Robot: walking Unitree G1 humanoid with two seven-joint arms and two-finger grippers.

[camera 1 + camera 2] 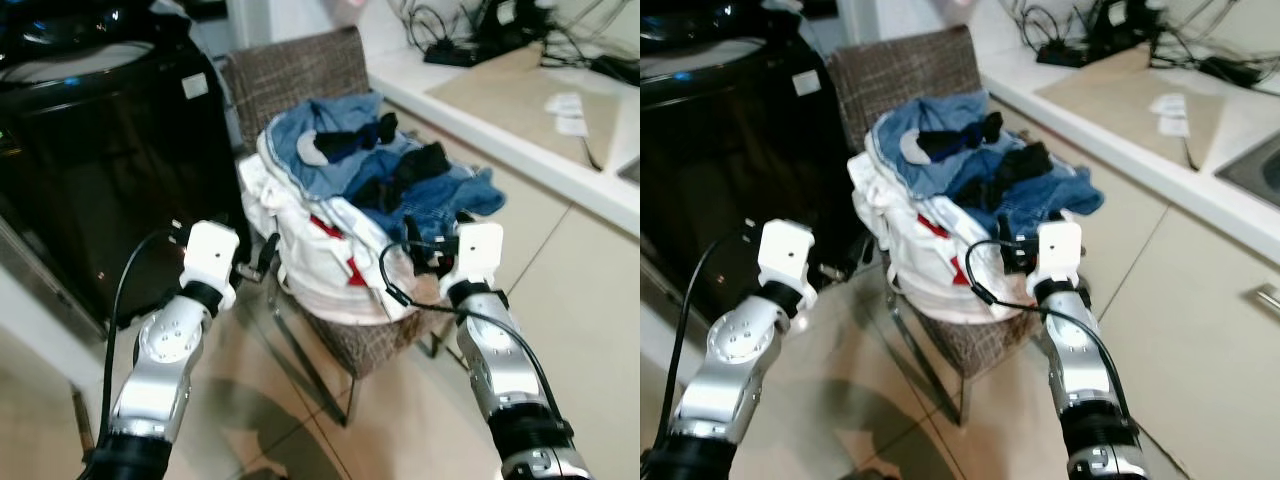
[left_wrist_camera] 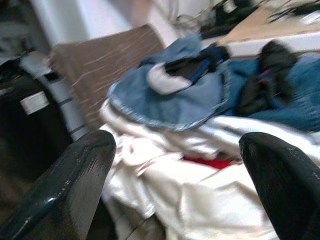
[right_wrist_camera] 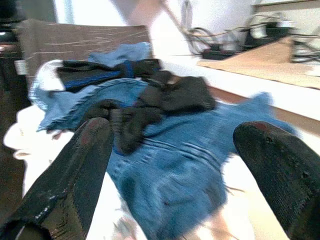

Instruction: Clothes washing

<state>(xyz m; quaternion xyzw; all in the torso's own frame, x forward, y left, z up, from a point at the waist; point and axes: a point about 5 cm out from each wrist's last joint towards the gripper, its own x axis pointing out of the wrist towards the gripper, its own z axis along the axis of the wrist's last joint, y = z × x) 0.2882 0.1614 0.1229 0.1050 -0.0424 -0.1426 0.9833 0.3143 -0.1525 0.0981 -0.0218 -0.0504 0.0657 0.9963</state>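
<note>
Denim pile (image 3: pixel 170 150) beyond parted jaws

Blue denim (image 1: pixel 440 190), black socks (image 1: pixel 415 165), white cloth (image 1: pixel 300 250) with red — on a brown woven chair (image 1: pixel 295 70).

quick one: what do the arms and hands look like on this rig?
Both arms have silver jointed shells with black forearm cuffs. A white boxy camera module sits on each wrist, with a looping black cable. The left hand and right hand each have two long black fingers, scuffed matte.
</note>
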